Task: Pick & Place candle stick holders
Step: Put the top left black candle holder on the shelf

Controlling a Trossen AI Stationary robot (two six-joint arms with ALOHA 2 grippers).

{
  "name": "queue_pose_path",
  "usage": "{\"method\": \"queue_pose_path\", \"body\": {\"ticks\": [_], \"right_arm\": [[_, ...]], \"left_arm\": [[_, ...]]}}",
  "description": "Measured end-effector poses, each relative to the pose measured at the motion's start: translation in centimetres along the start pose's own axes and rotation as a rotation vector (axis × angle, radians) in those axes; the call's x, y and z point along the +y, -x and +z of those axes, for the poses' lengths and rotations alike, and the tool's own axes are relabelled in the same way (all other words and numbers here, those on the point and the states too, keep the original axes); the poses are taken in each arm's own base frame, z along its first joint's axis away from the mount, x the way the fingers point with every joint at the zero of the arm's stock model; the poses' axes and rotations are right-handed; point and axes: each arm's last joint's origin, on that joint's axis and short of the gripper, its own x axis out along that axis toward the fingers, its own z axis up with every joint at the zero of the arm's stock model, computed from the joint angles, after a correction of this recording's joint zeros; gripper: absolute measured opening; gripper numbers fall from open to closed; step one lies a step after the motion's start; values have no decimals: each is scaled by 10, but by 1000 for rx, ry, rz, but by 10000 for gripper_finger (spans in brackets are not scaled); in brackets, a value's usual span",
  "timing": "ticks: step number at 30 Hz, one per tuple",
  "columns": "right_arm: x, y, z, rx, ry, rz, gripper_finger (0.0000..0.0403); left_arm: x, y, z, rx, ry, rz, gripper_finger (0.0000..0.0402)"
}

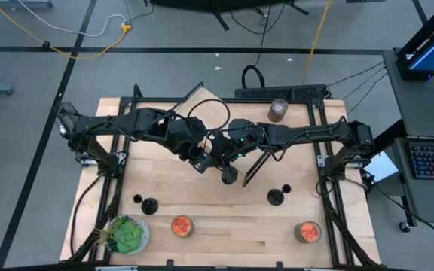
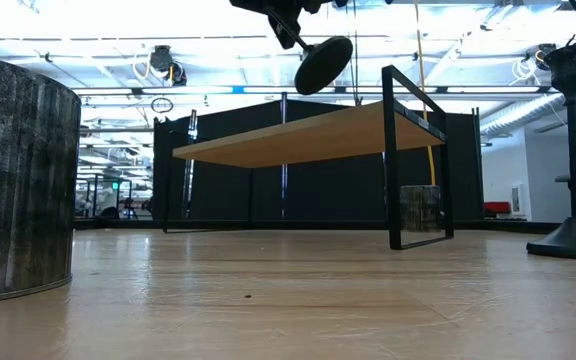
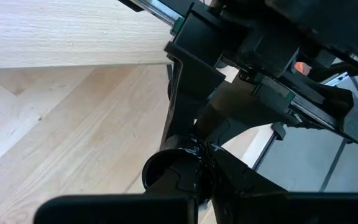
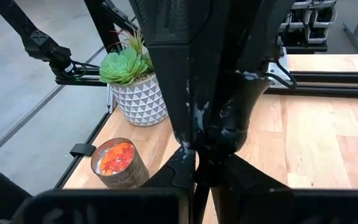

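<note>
One black candle stick holder [image 1: 229, 175] hangs high over the table's middle. In the low view its round base [image 2: 323, 63] tilts below the thin stem. My left gripper [image 1: 204, 164] and my right gripper [image 1: 224, 156] meet at it, both shut. Two more holders rest on the table near the front, one at the left [image 1: 150, 204] and one at the right [image 1: 276, 197]. My left gripper [image 3: 197, 168] pinches the holder between its two fingers at the stem's upper end, just beside the small cup [image 3: 159, 172]. The fingers slant down from the table's left. The holder hangs clear of the table, tilted, base lowest. My right gripper [image 4: 194, 165] comes in nearly level from the table's right and is shut at the same end of the stem [image 2: 298, 35]. The left gripper's fingers [image 4: 219, 118] crowd the spot, so the exact place of contact is hidden.
A raised wooden shelf [image 2: 308, 135] on black legs stands at the far side. A grey jar [image 1: 278, 110] sits at the back, two orange-topped jars [image 1: 181, 226] [image 1: 307, 231] along the front, and a potted succulent [image 1: 129, 234] at the front left corner.
</note>
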Motion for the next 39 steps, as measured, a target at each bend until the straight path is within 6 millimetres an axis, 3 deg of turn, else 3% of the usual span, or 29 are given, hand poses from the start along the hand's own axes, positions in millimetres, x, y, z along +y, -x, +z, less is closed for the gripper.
{"method": "queue_pose_path", "body": {"ticks": [12,20,34,39], "right_arm": [[0,1,2,-12,38,-4,20],[0,1,2,-12,35,-12,20],[-6,3,6,-46,37,-67,20],[-9,18,18,-110,76,-154,20]], "left_arm": [[-4,5,2,-32,-33,-51,132],[-1,10,4,-46,-63,-57,186],[21,60,7,-268,-61,31,180],[29,74,4,-342,-84,112,170]]}}
